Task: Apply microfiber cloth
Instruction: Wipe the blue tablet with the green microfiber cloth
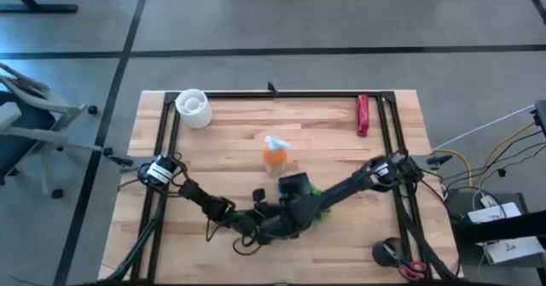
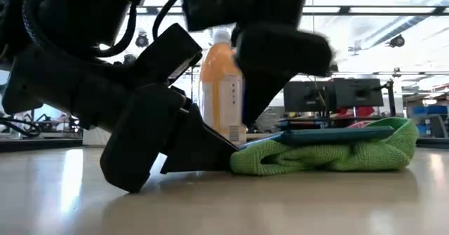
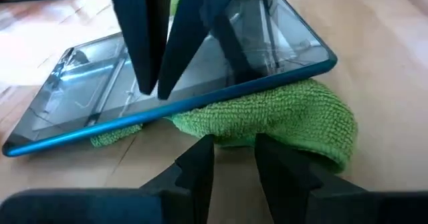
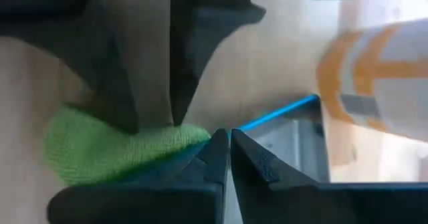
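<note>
Wooden table (image 1: 341, 149), open lab behind. Microfiber cloth (image 2: 330, 154) is bunched under the blue-edged tablet (image 3: 180, 97), near the front centre, just in front of the orange bottle (image 1: 275, 156). Left gripper (image 3: 234, 160) sits low, right at the cloth's edge, fingers narrowly apart, holding nothing. Right gripper (image 4: 229, 150) is above the tablet, fingers nearly together. Cloth is lime-green, wrinkled, folded.

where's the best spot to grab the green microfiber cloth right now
Likely the bunched fold of the microfiber cloth that sticks out past the blue-edged tablet lying on it. Come in low from the open table side: that fold is thick and free, while the rest is pinned under the tablet. The left gripper already points at it.
</note>
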`<move>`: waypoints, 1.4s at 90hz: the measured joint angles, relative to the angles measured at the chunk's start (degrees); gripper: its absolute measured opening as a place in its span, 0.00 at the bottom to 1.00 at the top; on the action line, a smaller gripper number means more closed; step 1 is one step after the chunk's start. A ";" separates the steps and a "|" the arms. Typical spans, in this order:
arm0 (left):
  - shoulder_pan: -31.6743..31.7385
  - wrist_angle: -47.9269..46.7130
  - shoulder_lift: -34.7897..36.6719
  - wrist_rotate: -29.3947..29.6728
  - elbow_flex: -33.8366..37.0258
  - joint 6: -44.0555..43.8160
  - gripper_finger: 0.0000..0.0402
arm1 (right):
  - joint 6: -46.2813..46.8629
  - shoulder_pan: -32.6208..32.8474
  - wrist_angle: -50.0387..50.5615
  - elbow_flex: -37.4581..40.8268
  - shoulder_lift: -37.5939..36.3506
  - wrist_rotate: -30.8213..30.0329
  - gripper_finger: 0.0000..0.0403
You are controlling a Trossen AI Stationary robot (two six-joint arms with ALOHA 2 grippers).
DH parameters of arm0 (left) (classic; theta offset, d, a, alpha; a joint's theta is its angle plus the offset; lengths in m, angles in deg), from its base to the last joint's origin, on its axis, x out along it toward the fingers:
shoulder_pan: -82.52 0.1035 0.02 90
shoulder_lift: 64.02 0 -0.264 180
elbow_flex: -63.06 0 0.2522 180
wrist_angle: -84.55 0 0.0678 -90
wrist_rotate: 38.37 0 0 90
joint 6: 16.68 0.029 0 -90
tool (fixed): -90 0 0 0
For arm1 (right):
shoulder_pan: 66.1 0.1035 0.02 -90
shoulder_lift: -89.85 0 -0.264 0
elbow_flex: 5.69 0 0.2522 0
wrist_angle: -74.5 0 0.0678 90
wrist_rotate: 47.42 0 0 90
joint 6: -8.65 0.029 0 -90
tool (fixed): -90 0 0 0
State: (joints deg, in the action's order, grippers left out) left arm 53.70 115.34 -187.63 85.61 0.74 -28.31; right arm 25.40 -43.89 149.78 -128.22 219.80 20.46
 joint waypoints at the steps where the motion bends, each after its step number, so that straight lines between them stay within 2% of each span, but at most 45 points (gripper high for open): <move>1: 0.00 -0.05 0.00 0.01 0.00 0.08 0.24 | -0.19 0.01 -0.49 0.00 -0.03 -0.14 0.00; 9: -0.02 -0.54 0.02 0.13 -0.02 0.44 0.24 | -1.88 -0.25 -3.81 0.04 -0.03 -0.20 0.00; 22: 0.06 -1.57 0.06 0.27 0.02 0.41 0.24 | -3.86 -1.14 -5.28 0.47 -0.02 4.64 0.00; 34: 0.24 -7.26 1.35 4.36 0.15 -1.80 0.24 | -2.78 -1.16 -5.64 2.02 -0.28 4.54 0.00; 64: 1.54 -9.47 2.75 3.45 0.96 -4.16 0.24 | -0.26 -0.19 -3.86 3.89 -0.34 5.69 0.00; 78: 3.09 -10.39 5.25 4.62 5.62 -8.15 0.23 | 0.31 1.86 -2.95 4.47 0.56 3.73 0.00; 85: 3.23 -8.02 7.13 4.79 8.94 -8.79 0.20 | 0.54 2.99 -3.32 4.23 0.17 1.61 0.00; 104: 3.26 6.68 9.55 4.45 16.53 -6.67 0.13 | 0.49 2.98 -5.90 4.24 0.05 0.64 0.00; 126: 3.21 8.97 9.16 4.36 17.36 -6.78 0.09 | -3.99 -1.50 -7.20 4.20 0.00 1.67 0.00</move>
State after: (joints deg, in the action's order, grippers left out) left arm 56.91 124.31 -178.47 89.97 18.09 -35.09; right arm 21.41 -45.38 142.58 -124.02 219.81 22.13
